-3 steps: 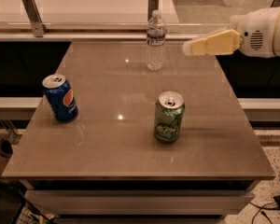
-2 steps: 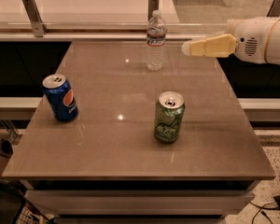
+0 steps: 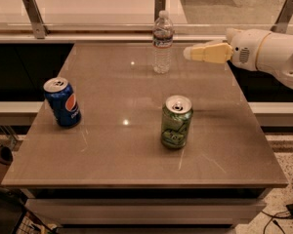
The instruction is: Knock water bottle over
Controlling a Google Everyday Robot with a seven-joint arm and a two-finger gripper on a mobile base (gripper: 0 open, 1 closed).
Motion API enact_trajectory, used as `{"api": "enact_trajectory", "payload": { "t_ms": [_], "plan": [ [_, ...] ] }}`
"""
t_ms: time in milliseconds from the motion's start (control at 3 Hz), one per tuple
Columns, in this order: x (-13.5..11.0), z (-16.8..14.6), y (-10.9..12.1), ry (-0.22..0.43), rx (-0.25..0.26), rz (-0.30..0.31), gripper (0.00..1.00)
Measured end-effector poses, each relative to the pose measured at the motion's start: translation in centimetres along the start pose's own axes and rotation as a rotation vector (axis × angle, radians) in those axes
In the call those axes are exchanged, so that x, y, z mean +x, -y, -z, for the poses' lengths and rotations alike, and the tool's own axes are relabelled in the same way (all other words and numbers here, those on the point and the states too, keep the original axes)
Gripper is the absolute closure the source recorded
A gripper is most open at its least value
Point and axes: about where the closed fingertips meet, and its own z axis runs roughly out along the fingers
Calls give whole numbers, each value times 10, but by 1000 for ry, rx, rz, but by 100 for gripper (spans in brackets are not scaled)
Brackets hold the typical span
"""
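The water bottle (image 3: 162, 43) stands upright near the far edge of the brown table (image 3: 112, 150). It is clear and ribbed with a white cap and a pale label band. My gripper (image 3: 189, 52) reaches in from the right on a white arm, its yellowish fingers pointing left at about the bottle's label height. Its tips are a short gap to the right of the bottle, not touching it.
A blue Pepsi can (image 3: 62, 103) stands at the table's left. A green soda can (image 3: 176, 122) stands right of centre, nearer the front. A glass rail with metal posts (image 3: 34, 14) runs behind the table. Cables lie on the floor at the lower right.
My gripper has moved left toward the bottle, narrowing the gap. The bottle and both cans have not moved.
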Motion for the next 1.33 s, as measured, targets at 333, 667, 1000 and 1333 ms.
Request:
{"api": "enact_trajectory", "payload": {
  "t_ms": [333, 667, 1000, 1333],
  "plan": [
    [8, -22, 20, -3, 15, -4, 0],
    [4, -40, 30, 16, 31, 26, 0],
    [-3, -57, 35, 39, 47, 65, 0],
    [-8, -74, 32, 64, 47, 87, 0]
  ]
}}
